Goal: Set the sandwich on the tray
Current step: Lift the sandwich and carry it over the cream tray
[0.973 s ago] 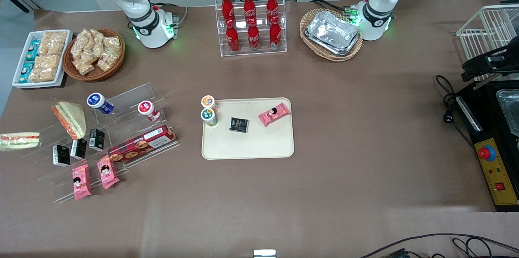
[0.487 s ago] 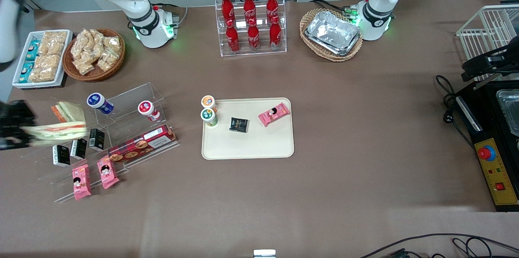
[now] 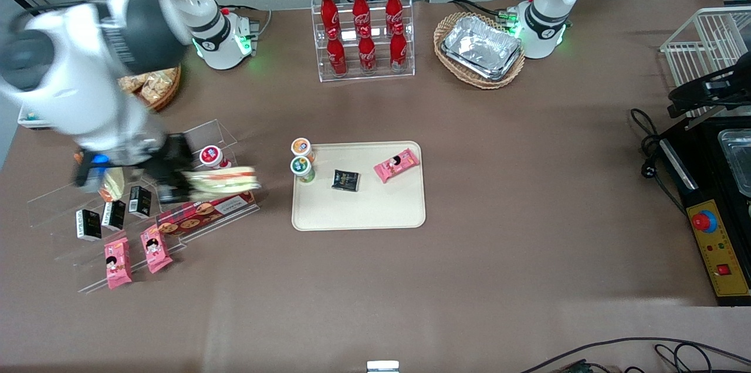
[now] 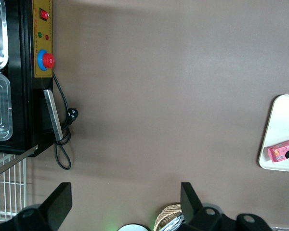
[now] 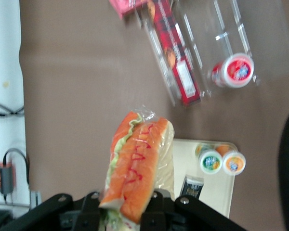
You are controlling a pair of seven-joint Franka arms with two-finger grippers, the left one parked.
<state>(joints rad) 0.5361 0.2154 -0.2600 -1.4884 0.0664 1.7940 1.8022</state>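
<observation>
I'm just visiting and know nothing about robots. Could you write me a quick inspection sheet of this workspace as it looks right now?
Surface: brown table, flat, no spills seen.
Job's things: sandwich held in the air above the red biscuit box, not yet over the tray.
Clutter: on the tray, two cups, a dark packet and a pink packet; cola bottles in a clear rack; foil trays in a basket; snacks on a clear stand at the working arm's end.
Grippers: gripper shut on the sandwich, above the clear stand.
Cables: black cable beside the control box.
Surroundings: white wire basket at the parked arm's end.
</observation>
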